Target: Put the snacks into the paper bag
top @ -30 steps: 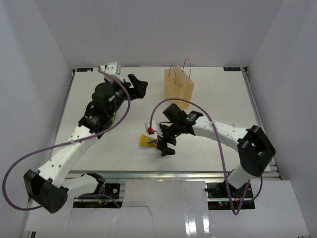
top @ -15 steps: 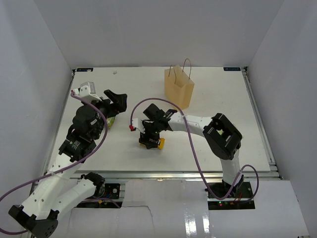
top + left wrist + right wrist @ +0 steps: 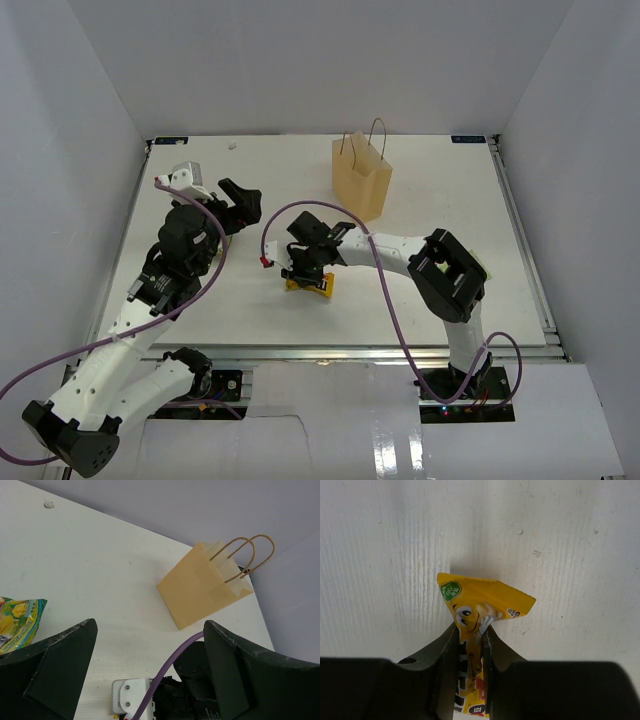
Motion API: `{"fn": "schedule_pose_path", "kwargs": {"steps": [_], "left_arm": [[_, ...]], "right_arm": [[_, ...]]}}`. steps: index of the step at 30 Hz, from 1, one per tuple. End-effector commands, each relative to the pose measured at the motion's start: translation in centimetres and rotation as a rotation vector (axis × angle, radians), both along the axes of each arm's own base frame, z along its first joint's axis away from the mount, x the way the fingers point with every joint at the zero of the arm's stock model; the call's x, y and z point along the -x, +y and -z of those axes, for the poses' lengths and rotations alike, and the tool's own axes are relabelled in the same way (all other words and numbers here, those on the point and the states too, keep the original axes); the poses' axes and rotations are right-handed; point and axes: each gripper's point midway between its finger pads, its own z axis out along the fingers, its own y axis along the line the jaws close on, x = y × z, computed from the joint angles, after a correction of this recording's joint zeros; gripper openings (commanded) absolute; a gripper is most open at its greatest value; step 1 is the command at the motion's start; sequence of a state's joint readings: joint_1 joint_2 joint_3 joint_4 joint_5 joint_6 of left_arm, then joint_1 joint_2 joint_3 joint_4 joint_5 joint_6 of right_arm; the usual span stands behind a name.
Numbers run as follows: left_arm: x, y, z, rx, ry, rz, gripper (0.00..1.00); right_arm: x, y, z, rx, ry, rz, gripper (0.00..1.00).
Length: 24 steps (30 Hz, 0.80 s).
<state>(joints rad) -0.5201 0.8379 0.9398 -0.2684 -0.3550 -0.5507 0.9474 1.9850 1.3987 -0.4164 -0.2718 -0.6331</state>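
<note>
1. Grips a yellow candy pack (image 3: 481,603) with the right hand (image 3: 468,632), fingers drawn in narrow around the pack's middle. Turns its cartoon face and small round green mark up toward the wrist camera.
2. Holds that pack low over the white counter (image 3: 450,210), in front of the paper bag (image 3: 362,185) and a little to its left, well apart from it. Cannot tell whether the pack touches the counter or hangs just off it.
3. Brings the right arm in from the bag's near right, with a purple cable (image 3: 385,300) looping over it.
4. Shows a green-and-yellow packet (image 3: 17,622) flat on the counter, well to the left of the bag. Cuts it off at the left edge of the left wrist view.
5. Carries the left hand (image 3: 150,632) spread wide above the counter, left of the bag and slightly nearer than it, with the dark fingers framing the bag in the wrist view.
6. Stands the tan kraft bag upright toward the counter's far edge, apart from both hands, its two twisted loop handles rising above the rim.
</note>
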Motion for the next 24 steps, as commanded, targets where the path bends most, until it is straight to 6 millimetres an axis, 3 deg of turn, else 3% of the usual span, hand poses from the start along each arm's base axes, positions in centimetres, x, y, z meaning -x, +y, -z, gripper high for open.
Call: {"fn": "schedule_pose_path", "kwargs": {"steps": [1,4,10,14,16,17,18,21,22,23,24], "left_arm": [[0.1,0.2,-0.8,0.013,-0.022,-0.004,0.98],[0.1,0.3,-0.8,0.013,-0.024,-0.009,0.98],[0.3,0.5,-0.6,0.017,-0.023,-0.015,0.98],[0.3,0.4,-0.1,0.027,-0.017,-0.017,0.98],[0.2,0.3,0.1,0.032,-0.015,-0.014,0.98],[0.1,0.2,0.4,0.033,-0.010,-0.011,0.98],[0.1,0.1,0.6,0.035,-0.007,-0.009,0.98],[-0.3,-0.3,0.9,0.037,-0.002,0.001,0.98],[-0.4,-0.4,0.9,0.035,-0.002,0.005,0.98],[-0.5,-0.6,0.8,0.034,-0.002,0.009,0.98],[-0.6,-0.6,0.9,0.032,-0.001,0.010,0.98]], "right_arm": [[0.3,-0.3,-1.1,-0.009,-0.007,-0.023,0.18],[0.8,-0.3,-2.8,-0.065,-0.001,-0.046,0.11],[0.6,-1.4,-10.1,-0.315,0.096,-0.067,0.08],[-2.3,-4.5,-17.6,-0.538,0.083,-0.069,0.08],[-3.3,-5.6,-20.2,-0.598,0.041,-0.078,0.08],[-4.3,-6.5,-23.0,-0.645,-0.014,-0.077,0.08],[-4.9,-6.9,-24.5,-0.668,-0.048,-0.077,0.08],[-8.0,-8.3,-30.3,-0.758,-0.170,0.001,0.08],[-9.9,-9.5,-31.9,-0.784,-0.221,0.068,0.08],[-11.5,-9.8,-35.1,-0.850,-0.321,0.093,0.08],[-12.6,-10.4,-36.4,-0.888,-0.310,0.165,0.08]]}}
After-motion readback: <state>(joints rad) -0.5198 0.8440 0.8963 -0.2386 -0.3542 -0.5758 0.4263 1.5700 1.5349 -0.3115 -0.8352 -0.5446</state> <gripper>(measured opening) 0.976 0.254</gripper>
